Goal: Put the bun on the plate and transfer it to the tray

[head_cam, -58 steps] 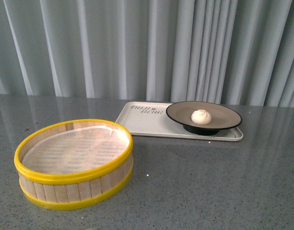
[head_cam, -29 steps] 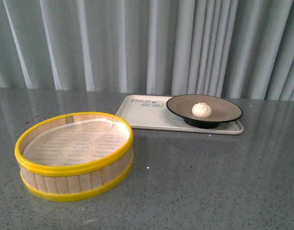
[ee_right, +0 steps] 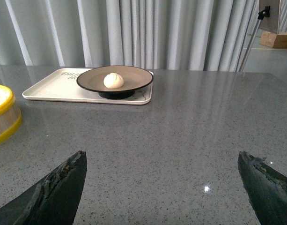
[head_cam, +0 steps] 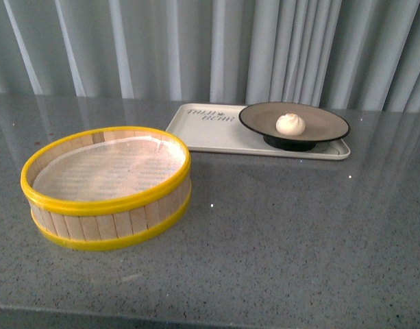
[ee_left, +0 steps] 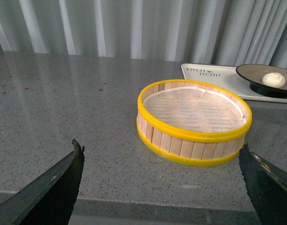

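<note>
The white bun (head_cam: 290,124) sits in the middle of the beige plate (head_cam: 326,123) with a black rim. The plate stands on the right part of the cream tray (head_cam: 203,130) with dark lettering, at the back of the table. All three show in the right wrist view too: bun (ee_right: 113,80), plate (ee_right: 134,76), tray (ee_right: 54,86), and small in the left wrist view: bun (ee_left: 273,79), plate (ee_left: 248,72), tray (ee_left: 213,77). My left gripper (ee_left: 162,152) is open and empty near the table's front edge. My right gripper (ee_right: 162,157) is open and empty, well short of the tray. Neither arm shows in the front view.
A yellow-rimmed wooden steamer basket (head_cam: 107,185) stands front left on the grey stone table (head_cam: 299,226), also in the left wrist view (ee_left: 195,122), with its edge in the right wrist view (ee_right: 3,115). Grey curtains hang behind. The table's front edge (ee_left: 134,201) lies under the left gripper.
The front view has tilted: table, basket, tray and plate all sit higher in the picture, and the table's front edge has come into sight. The things themselves have not moved.
</note>
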Controlling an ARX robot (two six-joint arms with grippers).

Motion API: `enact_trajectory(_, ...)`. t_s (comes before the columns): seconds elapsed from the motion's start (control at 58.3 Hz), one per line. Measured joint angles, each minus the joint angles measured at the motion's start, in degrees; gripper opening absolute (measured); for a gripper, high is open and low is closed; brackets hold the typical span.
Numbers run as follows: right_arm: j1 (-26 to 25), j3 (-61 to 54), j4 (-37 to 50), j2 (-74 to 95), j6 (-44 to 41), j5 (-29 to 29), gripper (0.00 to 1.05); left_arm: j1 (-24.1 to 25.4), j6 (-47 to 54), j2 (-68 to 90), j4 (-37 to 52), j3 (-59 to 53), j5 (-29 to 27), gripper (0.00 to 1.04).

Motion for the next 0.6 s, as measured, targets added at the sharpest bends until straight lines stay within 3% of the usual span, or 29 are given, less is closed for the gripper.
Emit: enact_trajectory(0.6, 0.0, 0.0, 0.0, 0.0, 0.0, 0.0, 0.96, 0.0, 0.0, 0.0, 0.0, 0.0, 0.0, 0.98)
